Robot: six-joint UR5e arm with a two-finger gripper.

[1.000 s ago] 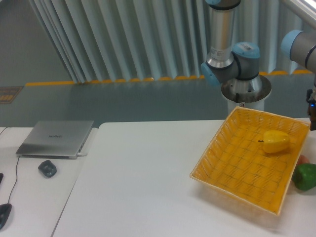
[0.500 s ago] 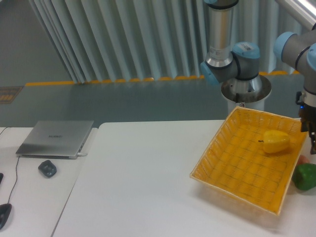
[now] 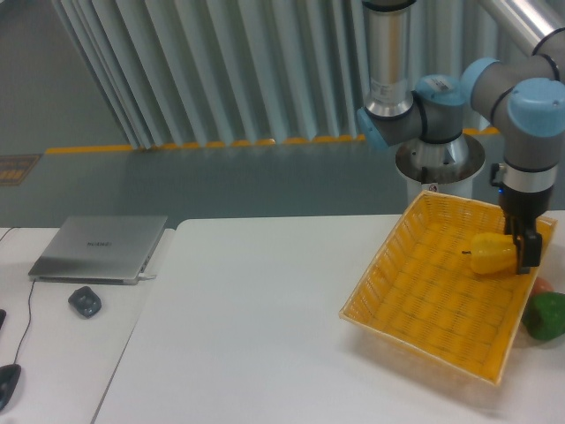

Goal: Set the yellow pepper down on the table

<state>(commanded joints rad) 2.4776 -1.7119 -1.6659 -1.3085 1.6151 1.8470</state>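
Observation:
The yellow pepper [image 3: 488, 255] lies in the far right part of the yellow wicker basket [image 3: 415, 340], its dark stem pointing left. The basket stands on the right side of the white table [image 3: 247, 336]. My gripper [image 3: 519, 243] hangs straight down near the pepper's right end, still well above the basket's rim. Its dark fingers [image 3: 530, 252] stand apart. The pepper still rests on the basket floor.
A green pepper [image 3: 547, 315] and a reddish item [image 3: 541, 285] lie on the table right of the basket. The arm's base [image 3: 439, 159] stands behind the basket. A grey laptop [image 3: 101, 246] and a dark mouse [image 3: 85, 301] sit on the left desk.
The arm has swung in from the right edge and moved left, bringing my gripper toward the yellow pepper. The pepper and the basket have not moved.

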